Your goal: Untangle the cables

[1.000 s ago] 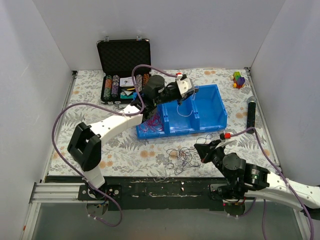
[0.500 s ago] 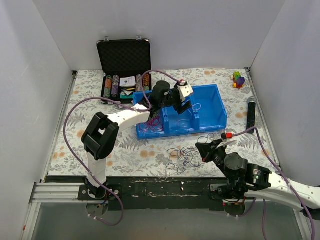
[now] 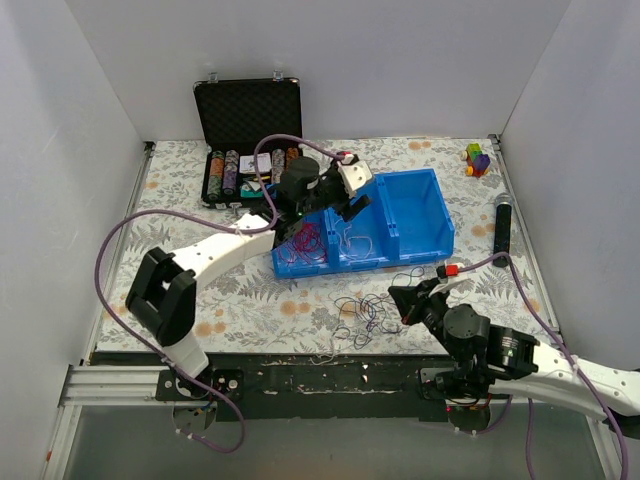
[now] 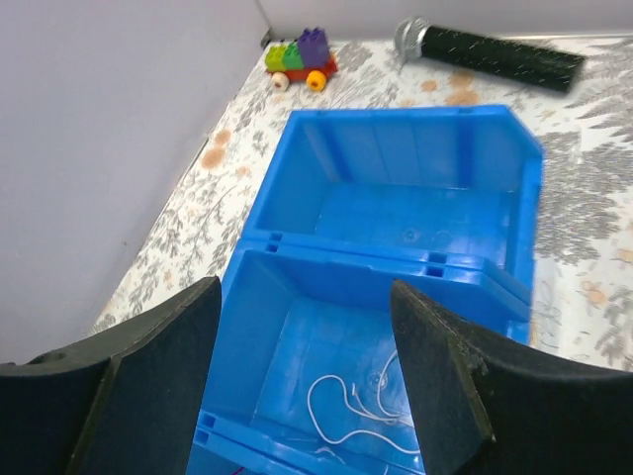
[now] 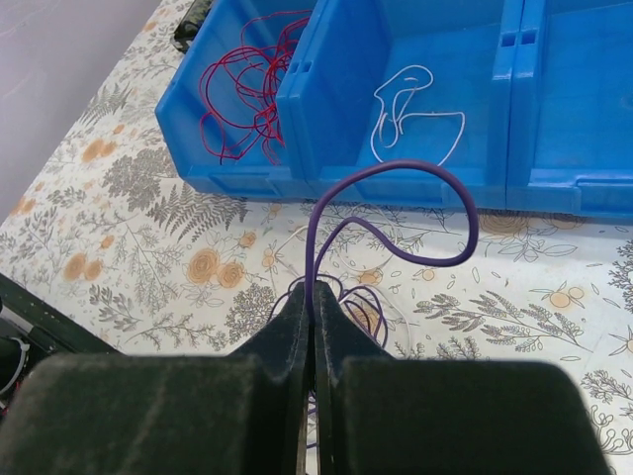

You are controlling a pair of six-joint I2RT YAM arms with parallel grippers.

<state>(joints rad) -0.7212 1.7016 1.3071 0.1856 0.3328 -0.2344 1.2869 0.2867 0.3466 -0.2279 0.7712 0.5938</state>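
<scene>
My left gripper (image 3: 355, 195) (image 4: 305, 297) hangs open over the middle compartment of the blue bin (image 3: 430, 215) (image 4: 396, 262), with nothing between its fingers. A white cable (image 4: 356, 411) (image 3: 355, 240) (image 5: 415, 114) lies loose on that compartment's floor. Red cables (image 3: 305, 243) (image 5: 242, 89) fill the left compartment. In front of the bin, my right gripper (image 3: 405, 300) (image 5: 315, 297) is shut on a purple cable (image 5: 396, 165), which arches up in a loop. The rest of the tangle (image 3: 362, 315) (image 5: 361, 302) lies on the floral table below it.
An open black case of poker chips (image 3: 245, 130) stands at the back left. A toy block car (image 3: 478, 158) (image 4: 302, 54) and a black microphone (image 3: 502, 222) (image 4: 495, 54) lie at the right. White walls close in three sides.
My left gripper opened and let go of the white cable, which now lies in the middle compartment; the gripper shifted slightly left. The right gripper kept its hold on the purple cable.
</scene>
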